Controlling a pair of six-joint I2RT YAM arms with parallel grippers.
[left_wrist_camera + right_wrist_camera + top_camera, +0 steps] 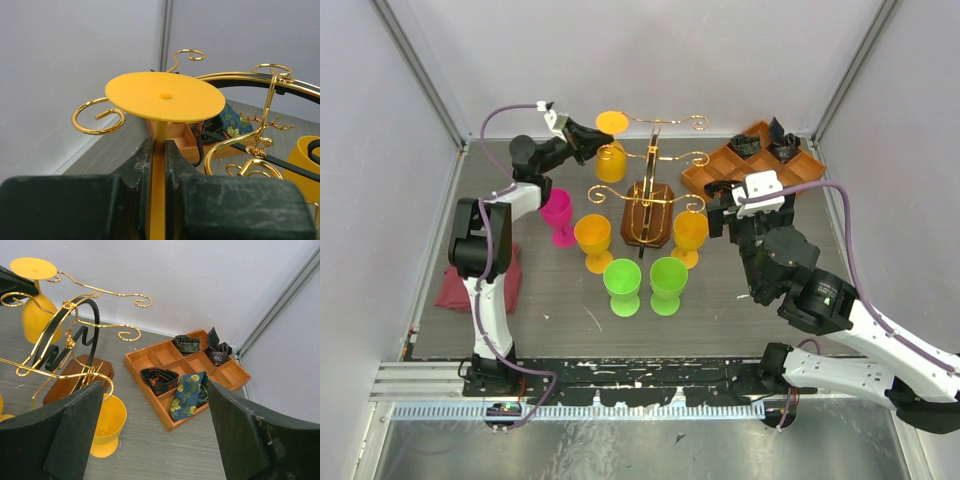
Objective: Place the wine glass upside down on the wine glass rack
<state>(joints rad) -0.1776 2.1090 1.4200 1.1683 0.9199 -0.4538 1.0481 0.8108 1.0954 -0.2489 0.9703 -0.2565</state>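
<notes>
The left arm (485, 240) reached far across the bench (560, 305), the left fingers (140, 170) narrow on the stem of the wine glass (165, 95). The glass was upside down at the far-left scroll of the wine glass rack (647, 205). The right arm (820, 295) hovered beside the rack, the right fingers (75, 425) wide and empty. The wrist view cut off the bowl, and foot-to-wire contact was unclear.

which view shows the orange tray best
Right wrist: the orange tray is nearly whole, ties visible. Top external shows it small, partly behind the right arm. Left wrist catches only a sliver beneath the wine glass.
</notes>
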